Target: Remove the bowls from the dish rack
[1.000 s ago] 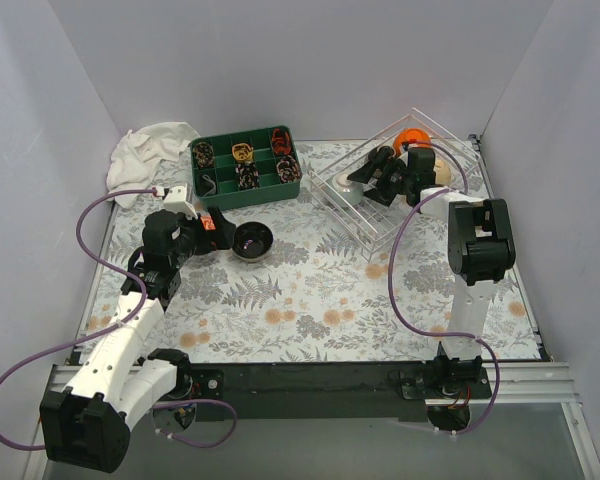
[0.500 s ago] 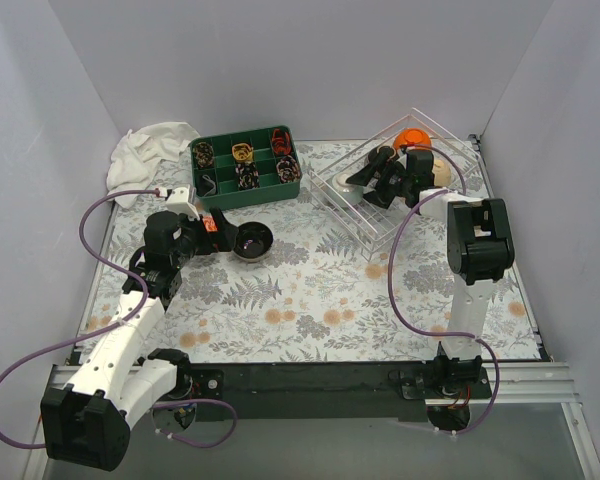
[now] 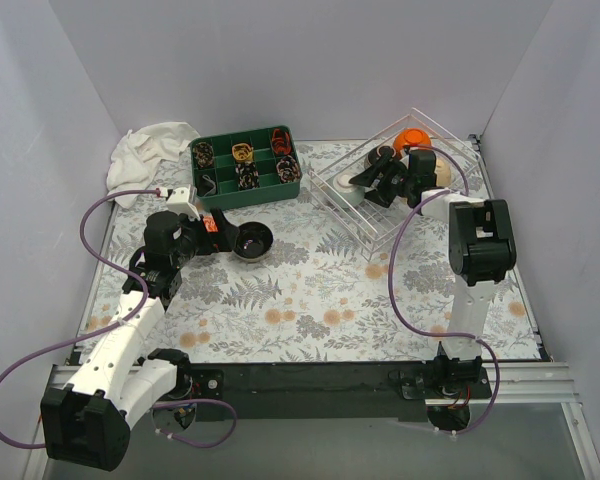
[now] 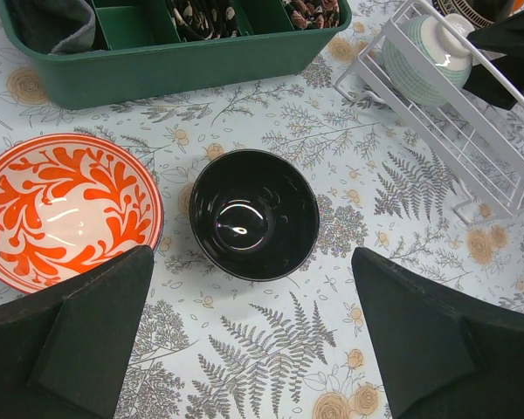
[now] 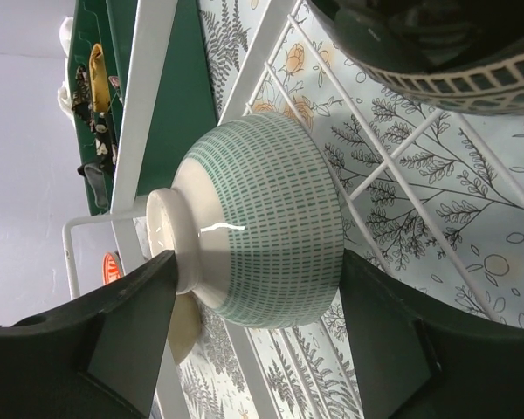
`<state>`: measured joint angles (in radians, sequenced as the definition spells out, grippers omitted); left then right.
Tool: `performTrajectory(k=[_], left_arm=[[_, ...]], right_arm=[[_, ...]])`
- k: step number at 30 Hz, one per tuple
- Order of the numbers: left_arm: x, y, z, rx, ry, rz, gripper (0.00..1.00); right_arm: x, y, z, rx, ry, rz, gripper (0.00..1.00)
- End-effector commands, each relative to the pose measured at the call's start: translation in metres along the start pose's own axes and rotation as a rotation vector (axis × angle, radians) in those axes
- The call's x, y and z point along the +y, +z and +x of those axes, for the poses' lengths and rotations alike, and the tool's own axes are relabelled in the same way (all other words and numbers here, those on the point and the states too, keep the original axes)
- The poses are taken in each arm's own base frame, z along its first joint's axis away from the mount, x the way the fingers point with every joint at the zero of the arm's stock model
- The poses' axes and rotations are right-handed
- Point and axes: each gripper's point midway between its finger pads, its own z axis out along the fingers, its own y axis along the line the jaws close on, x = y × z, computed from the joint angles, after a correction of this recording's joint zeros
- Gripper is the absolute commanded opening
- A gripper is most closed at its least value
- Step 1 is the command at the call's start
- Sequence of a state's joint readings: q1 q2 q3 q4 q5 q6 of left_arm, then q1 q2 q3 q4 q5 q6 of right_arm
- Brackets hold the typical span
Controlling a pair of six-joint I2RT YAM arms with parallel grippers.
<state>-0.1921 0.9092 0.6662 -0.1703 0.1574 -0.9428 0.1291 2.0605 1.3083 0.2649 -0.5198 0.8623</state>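
1. White wire dish rack (image 3: 380, 238): far right of the table (image 3: 310, 300), set at an angle to the table edge, low open sides.
2. Holds several bowls. White bowl with green dashes (image 5: 262, 236) lying on its side against the wires at the rack's left end. Dark bowl with a striped rim (image 5: 437, 61) just beside it. Orange bowl (image 3: 412, 135) at the far end. Cream bowl (image 3: 442, 172) on the right side.
3. Right gripper (image 5: 258, 262) down inside the rack, jaws straddling the green-dashed bowl. One finger (image 5: 113, 340) by the foot, the other by the rim side. Touching or very nearly so. Cannot tell whether clamped on it or just clear of it.
4. Left gripper (image 4: 251, 262) spread wide, gripping nothing. Hovers over a black bowl (image 4: 253, 214) that sits upright on the table left of centre, well apart from the rack.
5. Orange-and-white patterned bowl (image 4: 65, 218) upright just beside the black one, to its left in the left wrist view, with a narrow gap between them.
6. Green divided tray (image 4: 175, 74) beyond both of these bowls, toward the far side of the table. Small mixed items in its compartments, too small to name.
7. White cloth (image 3: 150, 150) bunched in the far left corner, near the tray.
8. Floral and fern print across the whole table surface.
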Motion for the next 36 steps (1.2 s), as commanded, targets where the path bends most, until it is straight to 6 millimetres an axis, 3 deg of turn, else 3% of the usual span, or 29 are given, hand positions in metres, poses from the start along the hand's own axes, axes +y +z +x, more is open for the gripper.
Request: performTrajectory(k=[1,6,17,26,36], left_arm=[[-0.004,0.0,-0.002,-0.013,0.006,0.02,0.98],[-0.004,0.0,-0.002,-0.015,0.006,0.019,0.98],[-0.005,0.001,-0.002,-0.01,0.005,0.026,0.98],[-0.006,0.0,-0.003,-0.014,0.006,0.029,0.98],[-0.007,0.0,-0.002,-0.012,0.005,0.034,0.98]], right_arm=[[0.029,-0.019,-0.016,-0.067,-0.101,-0.045,0.4],[0.041,-0.032,-0.021,-0.092,-0.175,-0.055,0.32],[0.048,-0.056,-0.032,-0.128,-0.361,0.013,0.27],[0.05,-0.066,-0.033,-0.116,-0.487,0.04,0.26],[0.073,-0.092,-0.045,-0.159,-0.652,0.059,0.25]])
